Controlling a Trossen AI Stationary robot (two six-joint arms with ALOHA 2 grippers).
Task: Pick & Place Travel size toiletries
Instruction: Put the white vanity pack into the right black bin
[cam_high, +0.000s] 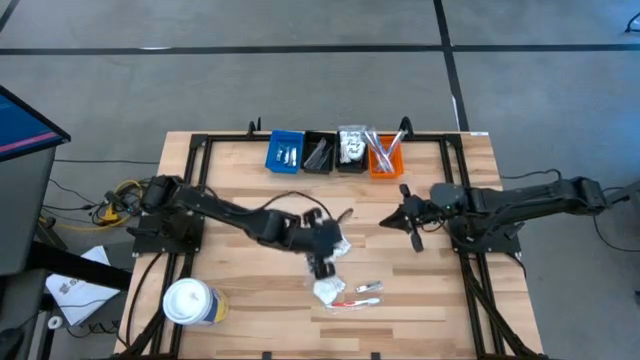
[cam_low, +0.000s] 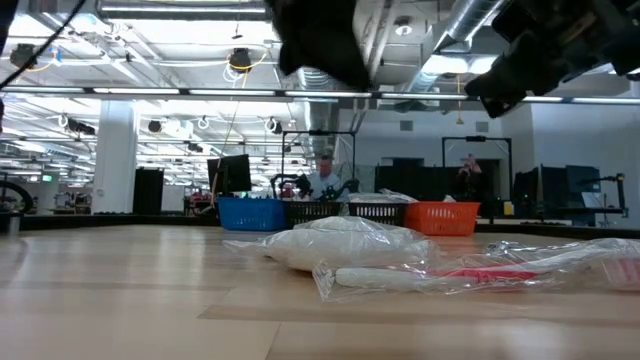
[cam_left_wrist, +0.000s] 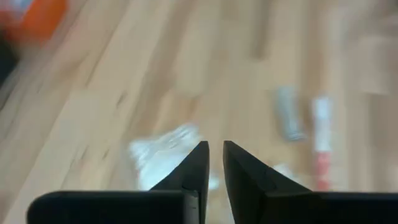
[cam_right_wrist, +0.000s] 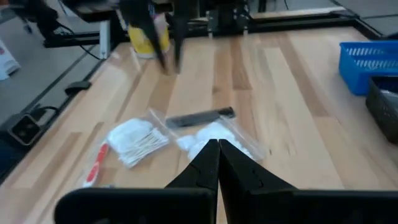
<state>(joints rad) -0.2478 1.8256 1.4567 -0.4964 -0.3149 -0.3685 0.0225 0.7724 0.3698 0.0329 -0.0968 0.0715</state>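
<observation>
High view: two dark arms work over a pale wooden table (cam_high: 240, 180) in a black frame. Four small rectangular bins stand in a row at the far edge: one blue bin (cam_high: 285, 151), two black bins (cam_high: 320, 153), one orange bin (cam_high: 385, 158), all holding small items. One white cylindrical tub (cam_high: 190, 302) stands near the front left corner. The left gripper (cam_high: 321, 266) hangs high over the table, near a crumpled white sachet (cam_high: 329, 290); two clear-wrapped sticks (cam_high: 362, 294) lie beside it. The right gripper (cam_high: 413, 226) waits well apart, toward the right side.

Low view: the sachet (cam_low: 345, 243) is soft and wrinkled; one glossy wrapped stick with red (cam_low: 470, 273) lies before it.

Left wrist view: the fingers (cam_left_wrist: 193, 171) stand narrowly parted, gripping nothing visible.

Right wrist view: the fingers (cam_right_wrist: 233, 165) meet, empty. Ahead lie one flat black comb (cam_right_wrist: 199, 117), a cotton-swab packet (cam_right_wrist: 137, 142), one red-handled stick (cam_right_wrist: 96, 163).
</observation>
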